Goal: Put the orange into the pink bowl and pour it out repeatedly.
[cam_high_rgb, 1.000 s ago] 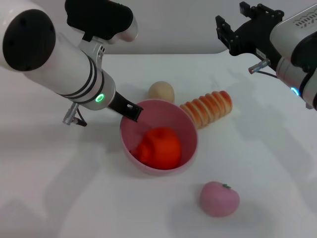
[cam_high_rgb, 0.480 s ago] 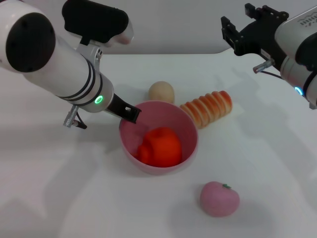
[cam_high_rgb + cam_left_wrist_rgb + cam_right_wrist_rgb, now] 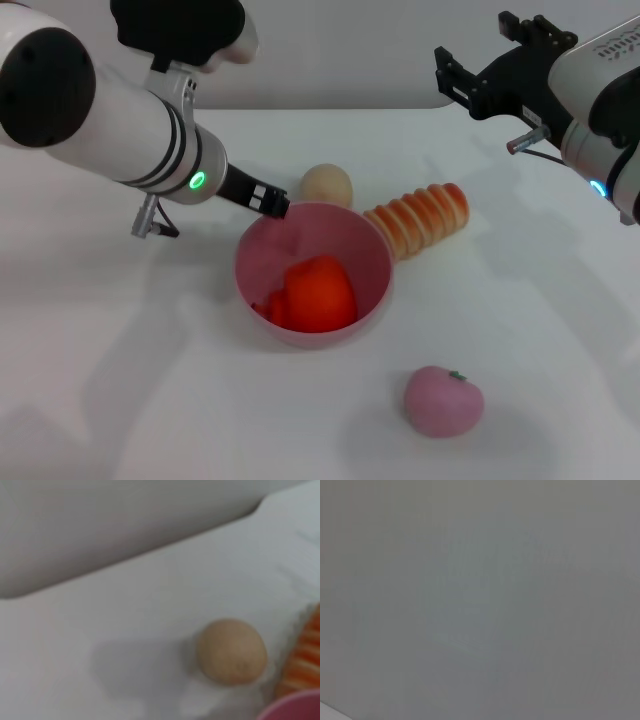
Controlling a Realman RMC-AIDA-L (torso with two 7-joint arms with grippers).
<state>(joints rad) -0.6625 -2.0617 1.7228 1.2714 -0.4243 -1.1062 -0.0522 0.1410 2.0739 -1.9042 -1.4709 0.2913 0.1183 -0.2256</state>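
Left gripper (image 3: 270, 205) opening and moving away from the rim of the pink bowl (image 3: 262, 262), with the orange (image 3: 318, 294) inside.
The bowl sits near the table's (image 3: 520, 330) middle, tilted slightly; a beige ball (image 3: 326, 185) and striped bread loaf (image 3: 420, 217) lie toward the far edge, a pink apple toy (image 3: 443, 400) toward the near edge. The right gripper (image 3: 470, 85) hangs open, raised over the far right corner.

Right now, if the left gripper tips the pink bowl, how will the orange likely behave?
The orange looks round and glossy, so it would probably roll out easily. The pink bowl looks smooth, giving little grip. The left gripper is moving away from its rim.
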